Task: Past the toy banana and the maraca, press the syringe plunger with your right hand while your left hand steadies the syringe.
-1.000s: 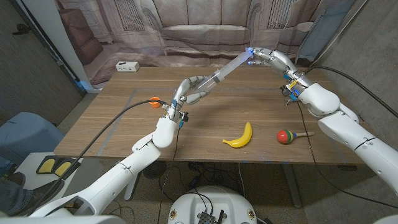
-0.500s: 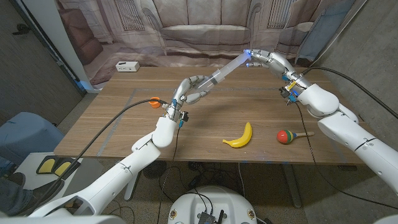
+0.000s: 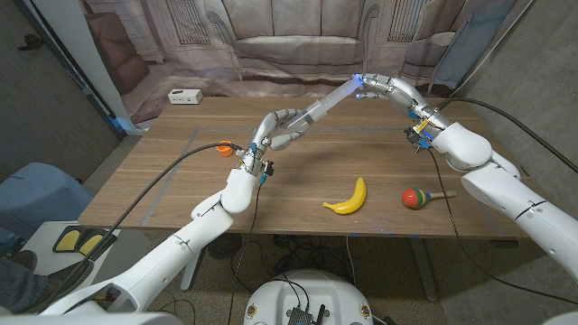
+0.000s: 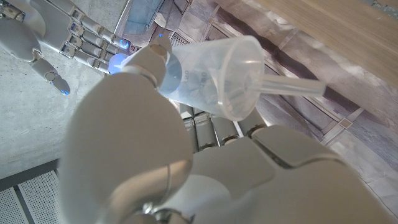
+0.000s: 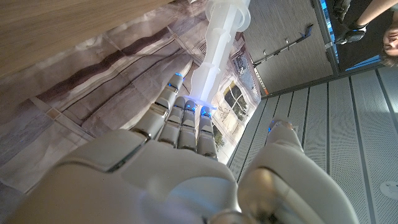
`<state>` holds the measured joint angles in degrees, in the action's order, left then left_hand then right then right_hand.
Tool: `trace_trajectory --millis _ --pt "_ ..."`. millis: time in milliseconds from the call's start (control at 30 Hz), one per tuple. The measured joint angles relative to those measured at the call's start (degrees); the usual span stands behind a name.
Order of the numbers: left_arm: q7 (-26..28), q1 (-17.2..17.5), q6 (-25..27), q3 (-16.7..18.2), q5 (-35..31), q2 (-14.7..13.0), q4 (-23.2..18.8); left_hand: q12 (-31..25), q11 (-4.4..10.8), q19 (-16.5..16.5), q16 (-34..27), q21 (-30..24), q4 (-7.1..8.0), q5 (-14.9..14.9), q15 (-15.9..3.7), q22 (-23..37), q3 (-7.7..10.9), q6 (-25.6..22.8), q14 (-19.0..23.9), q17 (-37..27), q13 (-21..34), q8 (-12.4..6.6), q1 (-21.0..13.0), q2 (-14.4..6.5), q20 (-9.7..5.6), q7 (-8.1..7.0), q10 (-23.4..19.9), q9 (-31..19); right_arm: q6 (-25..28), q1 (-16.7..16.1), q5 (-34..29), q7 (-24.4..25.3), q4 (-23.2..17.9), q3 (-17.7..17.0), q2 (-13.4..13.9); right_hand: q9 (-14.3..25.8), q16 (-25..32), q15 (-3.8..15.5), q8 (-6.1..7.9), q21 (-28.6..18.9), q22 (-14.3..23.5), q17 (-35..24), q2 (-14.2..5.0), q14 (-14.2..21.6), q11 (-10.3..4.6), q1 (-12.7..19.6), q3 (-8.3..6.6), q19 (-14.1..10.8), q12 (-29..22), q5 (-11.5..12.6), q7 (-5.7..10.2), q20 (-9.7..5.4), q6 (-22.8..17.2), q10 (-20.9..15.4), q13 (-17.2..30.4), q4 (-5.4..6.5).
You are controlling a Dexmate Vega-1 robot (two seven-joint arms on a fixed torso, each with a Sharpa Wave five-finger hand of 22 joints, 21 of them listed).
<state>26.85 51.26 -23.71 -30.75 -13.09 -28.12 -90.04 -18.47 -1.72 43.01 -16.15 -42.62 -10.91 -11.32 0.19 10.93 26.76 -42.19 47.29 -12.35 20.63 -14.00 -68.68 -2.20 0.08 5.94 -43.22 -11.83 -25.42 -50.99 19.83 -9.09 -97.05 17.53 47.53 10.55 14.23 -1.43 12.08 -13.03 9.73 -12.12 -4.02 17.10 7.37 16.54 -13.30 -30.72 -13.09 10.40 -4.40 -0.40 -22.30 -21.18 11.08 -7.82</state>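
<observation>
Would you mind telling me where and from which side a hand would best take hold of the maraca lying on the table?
Probably by the wooden handle, from above. The maraca lies on its side on the table, handle pointing away from the toy banana; the handle is slim, the head round and likely to roll.

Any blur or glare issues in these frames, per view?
Head view: sharp, wide-angle bowing at the edges, blue glow where the right hand meets the syringe. Left wrist view: left hand soft, very close. Right wrist view: syringe washed out bright, blue fingertip lights.
</observation>
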Motion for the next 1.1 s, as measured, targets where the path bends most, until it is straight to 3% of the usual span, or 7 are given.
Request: trace_trajectory --millis 1100 --pt "-0.6 -0.9 0.1 -0.6 0.1 0.2 0.4 0.4 0.12 0.0 -0.2 -0.9 -0.22 0.1 0.1 -0.3 0.22 0.0 0.1 -0.1 0.3 0.54 0.0 0.0 0.01 0.0 -0.1 0.0 0.3 0.2 0.6 -1.4 0.1 0.6 0.6 0.0 -0.3 0.0 -0.4 0.4 0.0 0.0 0.0 0.0 -0.32 0.0 -0.21 0.0 0.1 0.0 0.0 0.0 -0.6 -0.3 0.0 0.21"
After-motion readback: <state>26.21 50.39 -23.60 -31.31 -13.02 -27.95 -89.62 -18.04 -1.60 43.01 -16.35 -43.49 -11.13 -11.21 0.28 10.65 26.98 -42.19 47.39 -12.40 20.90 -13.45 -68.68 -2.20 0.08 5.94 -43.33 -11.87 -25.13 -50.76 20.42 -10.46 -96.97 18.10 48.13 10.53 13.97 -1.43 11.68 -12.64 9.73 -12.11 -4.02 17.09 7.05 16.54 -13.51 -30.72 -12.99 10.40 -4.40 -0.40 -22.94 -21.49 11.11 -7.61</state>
